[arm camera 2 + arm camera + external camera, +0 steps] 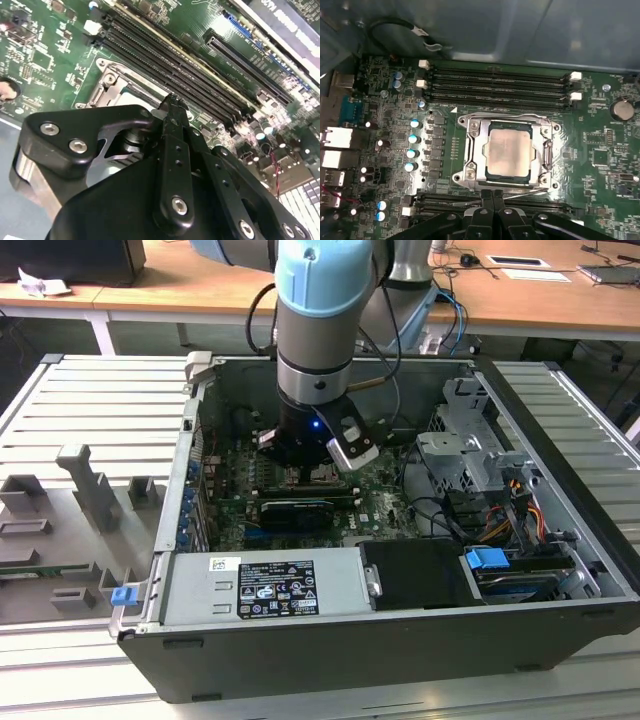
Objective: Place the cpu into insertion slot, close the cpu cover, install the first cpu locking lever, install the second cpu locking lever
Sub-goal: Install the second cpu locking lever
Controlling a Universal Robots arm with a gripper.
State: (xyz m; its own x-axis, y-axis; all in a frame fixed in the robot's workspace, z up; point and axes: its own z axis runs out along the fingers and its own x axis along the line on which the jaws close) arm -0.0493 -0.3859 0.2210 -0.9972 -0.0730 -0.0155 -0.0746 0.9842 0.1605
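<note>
CPU is sitting flat in the slot on the green board, cover lying closed around it. Gripper is hovering at the socket's edge, fingers pinched together (holding nothing visible).

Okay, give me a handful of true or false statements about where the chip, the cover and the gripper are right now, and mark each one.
1. The cpu lies flat in the insertion slot. True.
2. The cpu cover stands raised upright off the socket. False: it lies down around the chip, which shows through its centre window.
3. The gripper is at the socket's edge, right beside a row of long memory slots. True.
4. The gripper is carrying the chip. False: the chip sits in the socket.
5. The computer case has its side panel on. False: it is open, with the arm reaching down inside.
</note>
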